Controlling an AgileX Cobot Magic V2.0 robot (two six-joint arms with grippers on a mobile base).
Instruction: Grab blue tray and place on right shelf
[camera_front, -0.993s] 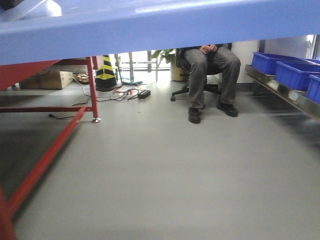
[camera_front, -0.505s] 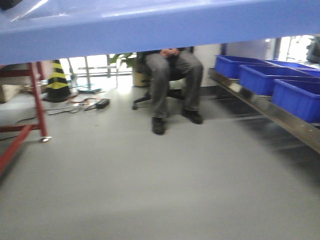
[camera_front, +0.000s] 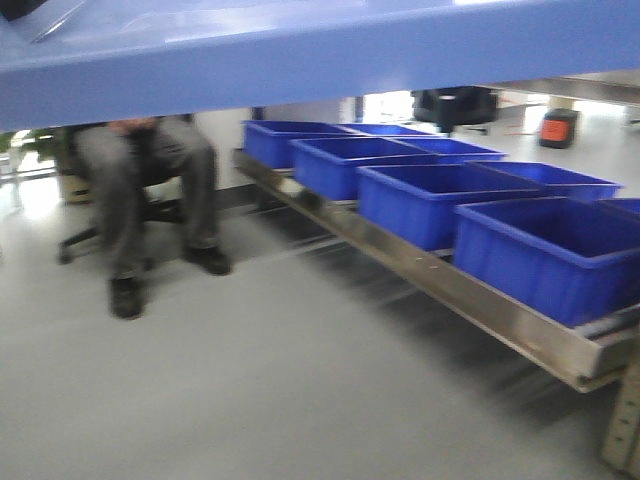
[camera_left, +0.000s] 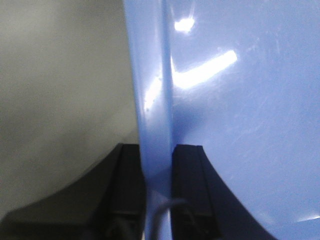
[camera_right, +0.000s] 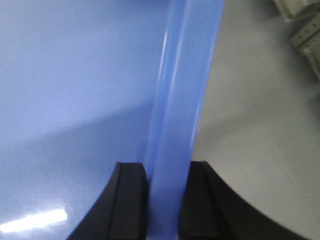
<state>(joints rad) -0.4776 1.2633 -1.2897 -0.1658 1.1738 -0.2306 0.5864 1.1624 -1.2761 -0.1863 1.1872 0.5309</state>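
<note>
Left end effector (camera_left: 158, 172) and right end effector (camera_right: 165, 187) grip the blue tray (camera_front: 300, 50); the right shelf (camera_front: 480, 300) has swung into view, so placement nears.

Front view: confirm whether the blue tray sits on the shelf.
No, the blue tray spans the frame's top, apart from the right shelf below.

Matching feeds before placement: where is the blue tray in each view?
Front view: the blue tray spans the top band, edge to edge.
Left wrist: the blue tray fills the right half; its rim, at centre, sits in the left gripper.
Right wrist: the blue tray fills the left half; its rim, at centre, sits in the right gripper.
Shared landmark: the grey floor, seen past the tray in every view.
</note>
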